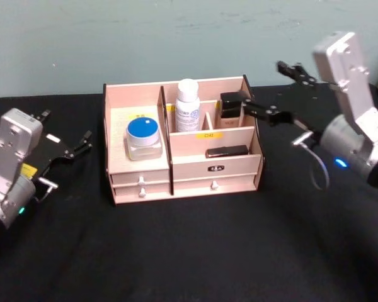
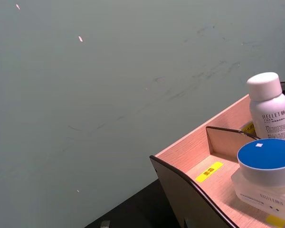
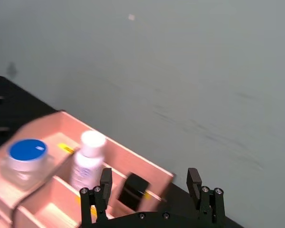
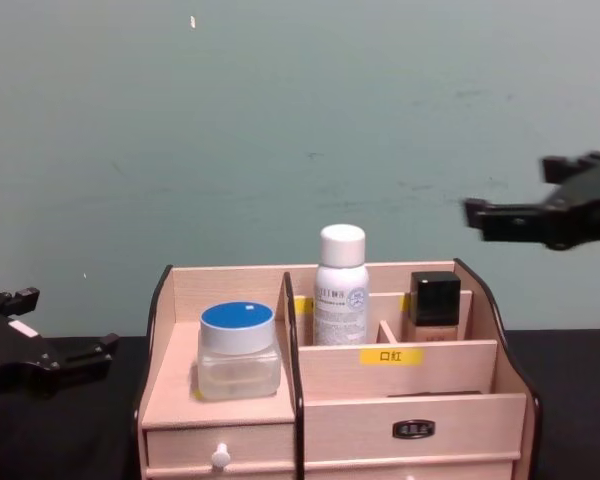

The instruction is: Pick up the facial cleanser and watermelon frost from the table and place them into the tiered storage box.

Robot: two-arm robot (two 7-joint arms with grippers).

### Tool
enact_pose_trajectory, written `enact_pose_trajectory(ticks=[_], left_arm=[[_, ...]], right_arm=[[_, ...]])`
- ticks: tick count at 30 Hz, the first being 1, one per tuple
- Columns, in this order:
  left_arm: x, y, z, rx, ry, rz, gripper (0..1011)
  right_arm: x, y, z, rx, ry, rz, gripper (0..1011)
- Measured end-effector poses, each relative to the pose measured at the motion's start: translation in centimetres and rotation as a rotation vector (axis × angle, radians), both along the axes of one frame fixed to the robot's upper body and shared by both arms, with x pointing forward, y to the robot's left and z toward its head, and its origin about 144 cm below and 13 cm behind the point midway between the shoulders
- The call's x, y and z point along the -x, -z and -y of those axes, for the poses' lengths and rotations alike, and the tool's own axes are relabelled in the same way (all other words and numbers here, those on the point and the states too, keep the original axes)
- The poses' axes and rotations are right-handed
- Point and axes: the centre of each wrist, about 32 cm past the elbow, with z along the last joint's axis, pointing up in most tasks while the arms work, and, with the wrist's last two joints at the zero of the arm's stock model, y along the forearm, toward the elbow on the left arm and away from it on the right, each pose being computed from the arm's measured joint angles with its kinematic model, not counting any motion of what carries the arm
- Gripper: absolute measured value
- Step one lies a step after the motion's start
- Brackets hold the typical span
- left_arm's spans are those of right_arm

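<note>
right gripper released, above tiered storage box right edge | left gripper released, left, well apart

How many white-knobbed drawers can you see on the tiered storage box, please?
3. All sit along the bottom front of the tiered storage box: the two left drawers below the blue-lidded jar, and the right drawer under the front compartment.

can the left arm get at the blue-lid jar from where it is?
Probably yes. The blue-lid jar stands on the open top shelf at the left end of the tiered storage box, the side nearest the left gripper, which sits open beside the box with nothing between.
</note>
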Motion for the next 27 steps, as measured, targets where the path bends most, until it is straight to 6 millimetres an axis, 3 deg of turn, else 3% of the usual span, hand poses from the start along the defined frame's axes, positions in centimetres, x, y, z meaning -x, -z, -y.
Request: enact_pose_trajectory(ticks=[11,27], left_arm=[[0.0,0.0,0.0,0.0,0.0,0.0,1010],[0.0,0.0,0.0,0.0,0.0,0.0,1010]], right_arm=[[0.6,1.3,2.8,-0.001,0.14,-0.008,1002],[0.5,4.2,4.5,-0.019,0.245,-0.071,1002]])
